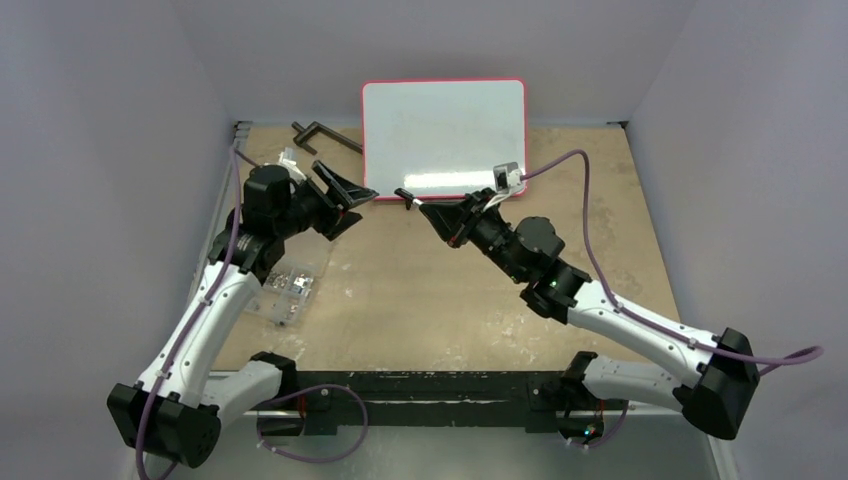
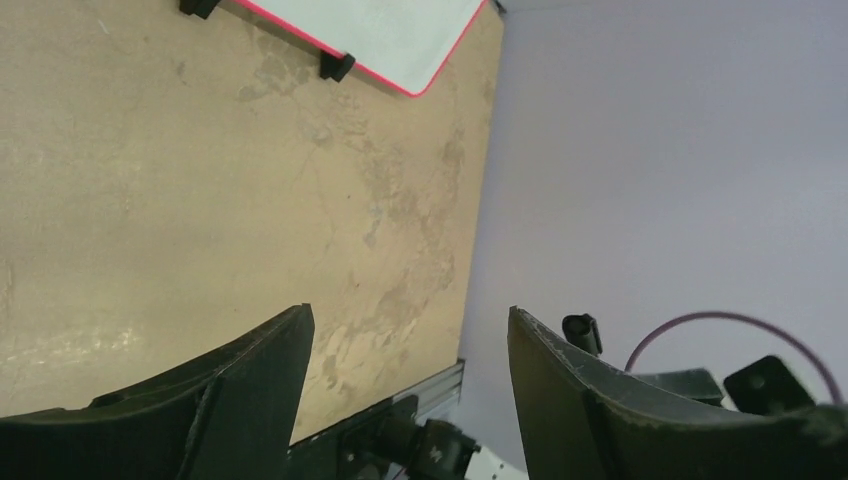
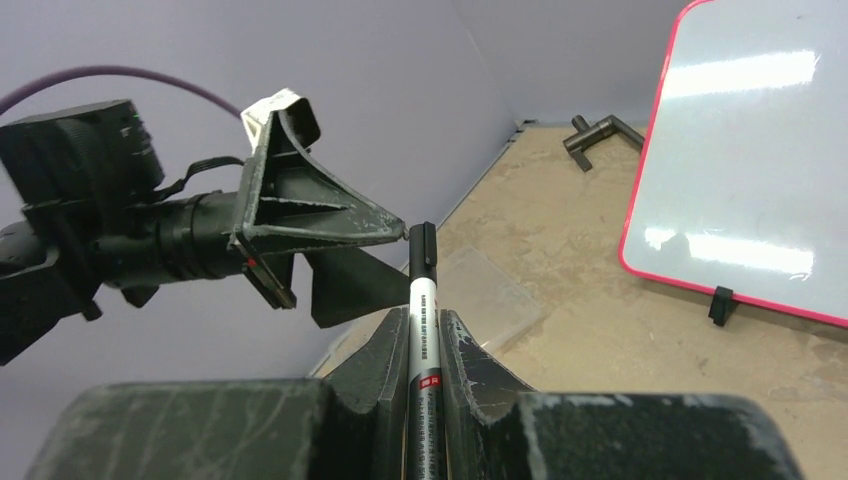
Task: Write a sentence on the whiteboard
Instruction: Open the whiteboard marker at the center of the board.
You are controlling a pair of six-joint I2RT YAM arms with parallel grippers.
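Observation:
The whiteboard (image 1: 443, 130) stands at the back of the table, white with a red rim. Its face (image 3: 740, 150) is blank, and no sentence shows on it. My right gripper (image 3: 424, 320) is shut on a white marker (image 3: 423, 300), whose black end (image 1: 404, 195) points left towards the other arm. My left gripper (image 1: 362, 203) stands open with nothing between its fingers (image 2: 265, 370). The marker's black end (image 2: 582, 332) shows just outside one left finger, not between the two. In the left wrist view a corner of the whiteboard (image 2: 400, 30) sits at the top.
A clear plastic box (image 1: 290, 285) with small metal parts lies by the left arm. A black clamp (image 1: 325, 135) lies left of the board, also visible as the clamp (image 3: 600, 135) in the right wrist view. Grey walls close in the table on three sides.

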